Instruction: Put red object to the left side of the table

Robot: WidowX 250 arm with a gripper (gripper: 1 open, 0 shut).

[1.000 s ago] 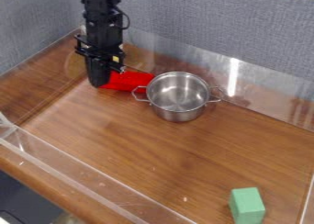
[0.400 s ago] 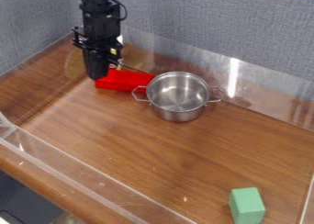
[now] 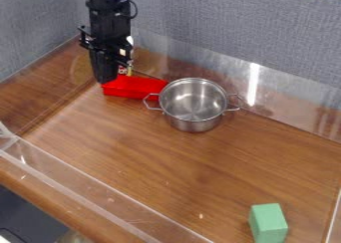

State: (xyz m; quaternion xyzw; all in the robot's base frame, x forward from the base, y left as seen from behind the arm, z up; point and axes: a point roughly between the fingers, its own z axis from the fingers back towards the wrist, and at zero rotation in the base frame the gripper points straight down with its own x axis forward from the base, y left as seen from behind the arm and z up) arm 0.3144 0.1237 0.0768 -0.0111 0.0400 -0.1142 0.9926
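Note:
The red object (image 3: 138,87), a small flat bright red block, lies on the brown wooden table (image 3: 127,162) towards the back left, just left of a steel pot. My black gripper (image 3: 107,78) points straight down over the block's left end, its fingers shut together. The block appears to rest on the table, and nothing shows between the fingers. Whether the fingertips touch the block I cannot tell.
A steel pot (image 3: 193,103) with two handles stands right beside the red block. A green cube (image 3: 268,222) sits near the front right corner. Low clear plastic walls (image 3: 80,212) border the table, with a grey backdrop behind.
The gripper stands slightly higher than a second ago, so more of the red block's left end shows. The block, pot and cube have stayed where they were.

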